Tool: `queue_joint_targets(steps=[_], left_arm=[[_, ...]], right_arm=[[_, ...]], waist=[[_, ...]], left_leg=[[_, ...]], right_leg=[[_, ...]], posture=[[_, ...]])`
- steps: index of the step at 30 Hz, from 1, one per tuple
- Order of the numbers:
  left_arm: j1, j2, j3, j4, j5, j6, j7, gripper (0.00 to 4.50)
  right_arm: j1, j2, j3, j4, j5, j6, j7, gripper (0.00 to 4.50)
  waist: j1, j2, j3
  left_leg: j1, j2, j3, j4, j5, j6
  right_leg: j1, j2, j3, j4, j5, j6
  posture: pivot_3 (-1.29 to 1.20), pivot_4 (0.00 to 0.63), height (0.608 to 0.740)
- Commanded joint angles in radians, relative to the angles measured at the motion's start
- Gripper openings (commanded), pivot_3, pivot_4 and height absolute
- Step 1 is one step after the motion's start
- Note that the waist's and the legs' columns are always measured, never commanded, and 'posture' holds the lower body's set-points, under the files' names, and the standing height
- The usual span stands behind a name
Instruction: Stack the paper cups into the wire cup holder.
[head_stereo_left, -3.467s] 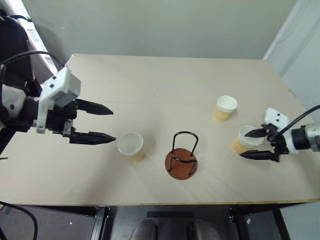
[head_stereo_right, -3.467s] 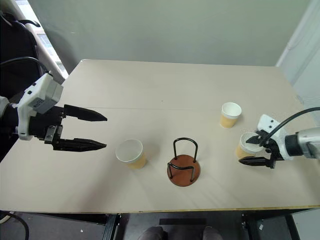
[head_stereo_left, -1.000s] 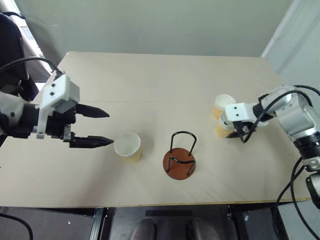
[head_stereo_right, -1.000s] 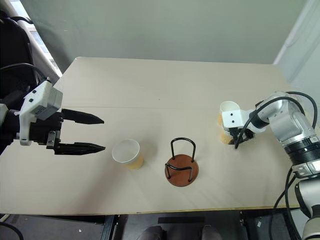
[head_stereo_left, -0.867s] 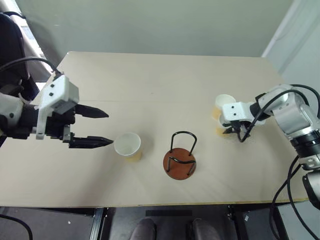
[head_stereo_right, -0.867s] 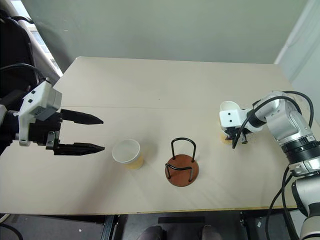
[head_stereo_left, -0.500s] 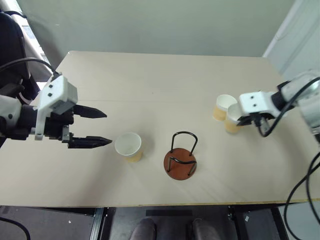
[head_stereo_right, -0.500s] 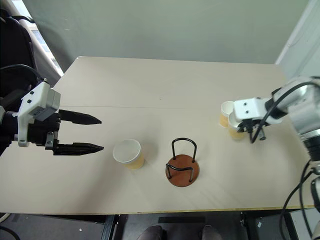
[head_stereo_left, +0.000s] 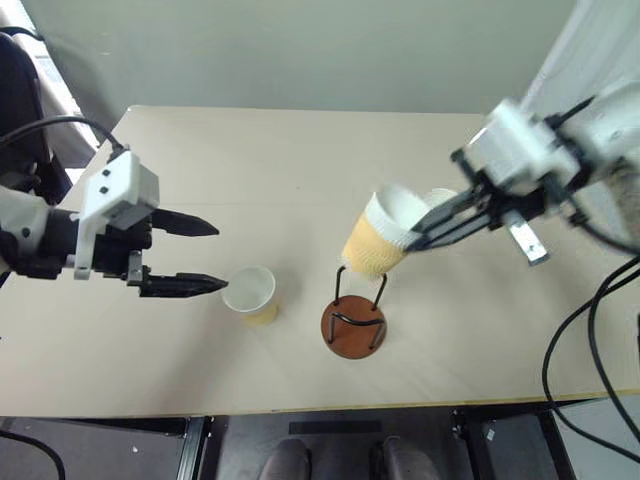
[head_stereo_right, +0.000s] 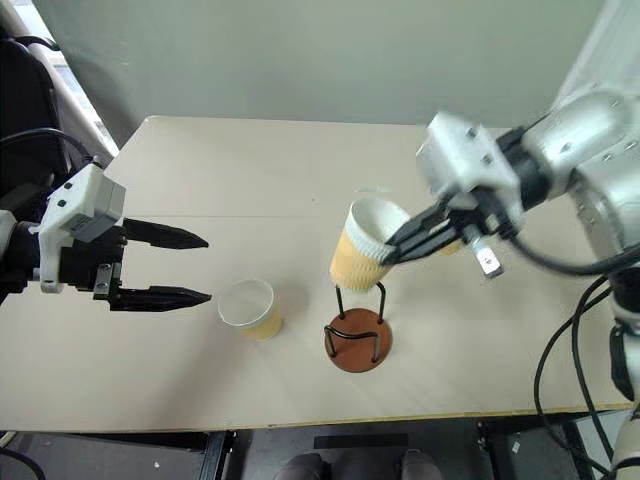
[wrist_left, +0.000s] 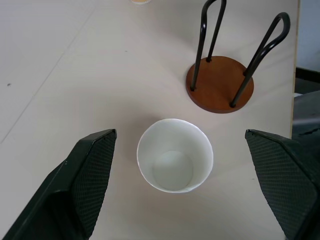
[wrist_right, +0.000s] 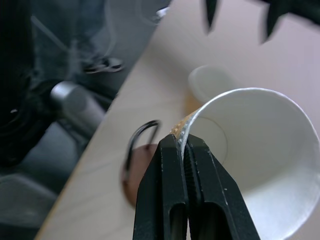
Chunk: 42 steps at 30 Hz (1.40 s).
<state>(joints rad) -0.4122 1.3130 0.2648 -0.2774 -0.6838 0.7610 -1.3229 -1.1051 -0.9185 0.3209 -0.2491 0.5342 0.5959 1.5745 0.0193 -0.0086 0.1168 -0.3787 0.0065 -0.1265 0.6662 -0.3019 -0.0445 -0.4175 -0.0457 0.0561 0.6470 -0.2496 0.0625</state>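
On the wide beige bench (head_stereo_left: 300, 170), the left gripper (head_stereo_left: 205, 255) hangs wide apart and empty, left of an upright tan paper cup (head_stereo_left: 250, 294). The right gripper (head_stereo_right: 400, 243) pinches the rim of a second tan paper cup (head_stereo_right: 362, 245), tilted above the brown-based black wire cup holder (head_stereo_right: 358, 335) at near centre. A third cup (head_stereo_right: 452, 243) peeks from behind that gripper.

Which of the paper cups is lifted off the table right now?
The tilted cup pinched at its rim by the right gripper, above the wire holder; the others stand on the table.

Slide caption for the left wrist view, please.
Open left gripper flanks an upright paper cup; wire holder stands beyond.
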Motion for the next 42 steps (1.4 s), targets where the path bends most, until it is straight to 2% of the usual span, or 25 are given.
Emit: queue_joint_targets(steps=[1,10,13,22,24,25,34,42], left_arm=[[0.01,0.019,0.055,-0.029,-0.016,0.008,-0.003,4.42],[0.046,0.024,0.093,-0.055,-0.027,0.03,0.008,4.42],[0.052,0.027,0.098,-0.057,-0.026,0.031,0.01,4.42],[0.046,0.029,0.09,-0.056,-0.027,0.026,0.024,4.42],[0.043,0.031,0.086,-0.051,-0.024,0.023,0.025,4.42],[0.041,0.031,0.084,-0.049,-0.024,0.023,0.026,4.42],[0.042,0.02,0.082,-0.055,-0.027,0.024,0.038,4.42],[0.067,0.02,0.106,-0.077,-0.04,0.04,0.054,4.42]], right_arm=[[0.009,-0.007,0.004,-0.031,-0.055,-0.021,0.002,0.03],[0.053,0.034,0.04,-0.062,-0.108,-0.011,0.001,0.03],[0.065,0.047,0.051,-0.082,-0.122,-0.006,-0.004,0.55],[0.072,0.047,0.072,-0.06,-0.194,-0.04,0.009,3.62],[0.023,0.047,0.059,0.06,-0.26,-0.1,-0.014,4.32],[-0.008,0.051,0.059,0.142,-0.306,-0.142,-0.034,4.44],[-0.216,0.116,0.081,0.871,-0.556,-0.483,-0.093,4.44],[-0.268,0.21,0.081,1.184,-0.68,-0.623,-0.123,4.44]], waist=[[0.0,0.0,0.0],[0.0,0.0,0.0],[0.0,-0.001,0.0],[0.0,-0.001,-0.001],[0.0,-0.001,0.0],[0.0,-0.001,0.0],[0.005,-0.001,-0.001],[0.01,-0.001,0.0]], left_leg=[[-0.001,0.0,0.0,0.0,0.0,0.0],[-0.002,0.001,-0.001,0.0,0.0,-0.001],[-0.002,0.001,-0.001,0.0,0.0,-0.001],[-0.002,0.001,-0.001,0.0,0.0,-0.001],[-0.002,0.001,-0.001,0.0,0.0,-0.001],[-0.002,0.001,-0.001,0.001,0.0,-0.001],[-0.003,0.001,-0.002,0.0,-0.001,-0.001],[-0.004,0.002,-0.001,-0.002,-0.002,-0.003]], right_leg=[[-0.001,0.0,0.0,0.0,0.0,0.0],[-0.001,0.001,-0.001,0.0,0.001,0.0],[-0.001,0.001,-0.001,0.0,0.001,0.0],[-0.001,0.001,-0.001,0.0,0.001,0.0],[-0.001,0.001,-0.001,0.0,0.001,0.0],[-0.001,0.001,-0.001,0.0,0.001,0.0],[-0.004,0.001,-0.002,0.006,0.002,-0.002],[-0.006,0.002,-0.002,0.005,0.002,-0.002]], posture=[[0.0,0.15,0.74],[0.0,0.15,0.74],[0.0,0.15,0.74],[0.0,0.15,0.74],[0.0,0.15,0.74],[0.0,0.15,0.74],[0.0,0.15,0.74],[0.0,0.15,0.74]])
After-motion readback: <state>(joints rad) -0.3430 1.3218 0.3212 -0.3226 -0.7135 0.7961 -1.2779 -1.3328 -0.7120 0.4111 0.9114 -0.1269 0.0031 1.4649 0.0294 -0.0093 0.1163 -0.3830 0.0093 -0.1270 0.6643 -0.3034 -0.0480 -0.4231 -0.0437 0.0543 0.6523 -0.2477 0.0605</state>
